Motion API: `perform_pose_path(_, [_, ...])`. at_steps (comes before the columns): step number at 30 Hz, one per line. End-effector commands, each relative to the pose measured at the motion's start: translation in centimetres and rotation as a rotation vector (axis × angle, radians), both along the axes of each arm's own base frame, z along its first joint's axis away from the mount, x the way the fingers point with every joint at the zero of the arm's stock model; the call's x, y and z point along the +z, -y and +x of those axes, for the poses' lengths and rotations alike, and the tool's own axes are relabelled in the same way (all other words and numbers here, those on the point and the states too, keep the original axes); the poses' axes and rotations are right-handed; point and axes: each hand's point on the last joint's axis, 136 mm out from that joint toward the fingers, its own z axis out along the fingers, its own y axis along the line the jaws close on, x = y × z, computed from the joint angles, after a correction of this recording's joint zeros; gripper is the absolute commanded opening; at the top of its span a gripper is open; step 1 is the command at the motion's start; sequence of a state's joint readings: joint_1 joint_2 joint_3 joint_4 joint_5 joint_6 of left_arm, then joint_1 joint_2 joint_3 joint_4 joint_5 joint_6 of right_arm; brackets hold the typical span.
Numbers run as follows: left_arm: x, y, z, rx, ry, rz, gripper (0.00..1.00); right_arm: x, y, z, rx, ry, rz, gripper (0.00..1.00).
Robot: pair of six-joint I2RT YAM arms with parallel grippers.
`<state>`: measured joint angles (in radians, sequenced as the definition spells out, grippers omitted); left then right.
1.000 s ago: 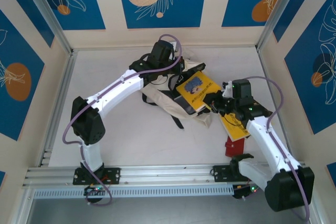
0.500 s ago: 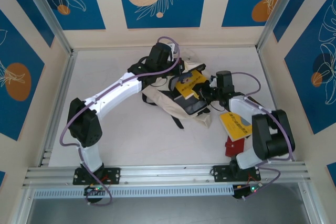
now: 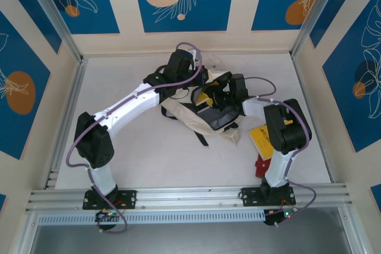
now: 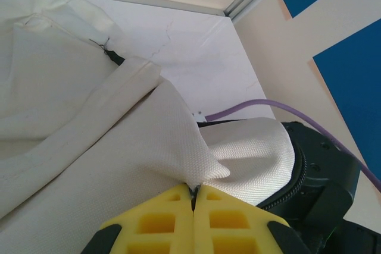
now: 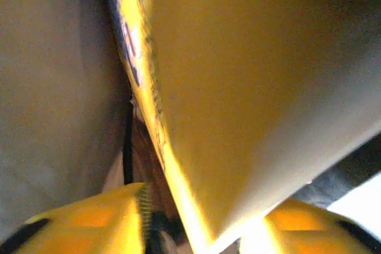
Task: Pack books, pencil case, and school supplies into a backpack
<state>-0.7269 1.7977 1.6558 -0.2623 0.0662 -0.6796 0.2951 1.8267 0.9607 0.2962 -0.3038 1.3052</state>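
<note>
Early going, I judge: the left gripper (image 4: 193, 190) pinches shut the rim of the large cream-white fabric backpack (image 3: 178, 110), the right gripper (image 5: 196, 224) stands parted loosely around a thin yellow-covered book (image 5: 250, 87) poking into its mouth, and another flat yellow book (image 3: 268, 138) waits at the backpack's four o'clock.

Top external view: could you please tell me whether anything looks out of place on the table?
Mildly. The backpack lies crumpled with its straps splayed, and a yellow book sits askew beside the right arm, a red item at its near corner.
</note>
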Motion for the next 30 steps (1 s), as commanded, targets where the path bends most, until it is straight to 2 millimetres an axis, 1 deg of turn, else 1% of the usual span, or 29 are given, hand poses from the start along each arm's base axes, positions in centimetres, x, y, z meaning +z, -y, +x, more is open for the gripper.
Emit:
perform_pose_path(1, [3.6, -1.1, 0.2, 0.035, 0.067, -0.056, 0.00, 1.1, 1.4, -1.2, -0.025, 0.022, -0.013, 0.58])
perform_pose_path(3, [3.3, -1.3, 0.3, 0.041, 0.059, -0.050, 0.00, 1.6, 2.7, -2.5, -0.030, 0.023, -0.039, 0.62])
perform_pose_path(6, [2.8, -1.7, 0.7, 0.057, 0.043, -0.042, 0.00, 1.8, 5.1, -5.1, -0.028, 0.022, -0.139, 0.63])
perform_pose_path(9, [1.7, -2.3, 1.0, 0.081, 0.013, -0.022, 0.00, 1.5, 8.5, -7.5, -0.049, 0.009, -0.273, 0.63])
perform_pose_path(11, [0.9, -2.5, 1.2, 0.086, -0.013, -0.016, 0.00, 1.8, 10.6, -8.7, -0.080, 0.016, -0.332, 0.64])
perform_pose_path(12, [0.6, -2.3, 1.2, 0.077, -0.025, -0.020, 0.03, 2.1, 11.8, -9.3, -0.099, 0.018, -0.368, 0.64])
perform_pose_path(15, [-0.1, -2.5, 1.3, 0.078, -0.051, -0.029, 0.44, 2.9, 15.1, -10.6, -0.158, 0.018, -0.487, 0.67])
perform_pose_path(16, [-0.5, -2.7, 1.3, 0.085, -0.060, -0.026, 0.55, 3.4, 16.1, -10.9, -0.182, 0.023, -0.518, 0.68])
perform_pose_path(18, [-1.4, -3.2, 1.6, 0.105, -0.081, -0.016, 0.67, 4.2, 17.7, -11.2, -0.223, 0.033, -0.559, 0.70])
perform_pose_path(19, [-2.0, -3.4, 1.8, 0.114, -0.096, -0.012, 0.70, 4.5, 18.4, -11.2, -0.241, 0.037, -0.569, 0.71])
perform_pose_path(21, [-3.7, -3.4, 2.1, 0.122, -0.132, 0.000, 0.71, 5.0, 19.0, -11.2, -0.254, 0.041, -0.571, 0.73])
perform_pose_path(23, [-5.6, -3.1, 2.6, 0.127, -0.174, 0.008, 0.71, 5.2, 19.1, -10.9, -0.249, 0.044, -0.562, 0.73])
perform_pose_path(25, [-8.3, -2.4, 3.2, 0.120, -0.230, 0.012, 0.70, 5.0, 18.7, -10.6, -0.231, 0.039, -0.546, 0.74])
perform_pose_path(28, [-11.5, -1.1, 4.1, 0.094, -0.294, 0.011, 0.69, 4.5, 18.3, -10.2, -0.205, 0.023, -0.526, 0.74])
perform_pose_path(30, [-13.2, -0.4, 4.5, 0.082, -0.333, 0.007, 0.68, 4.1, 18.2, -10.0, -0.193, 0.008, -0.521, 0.74])
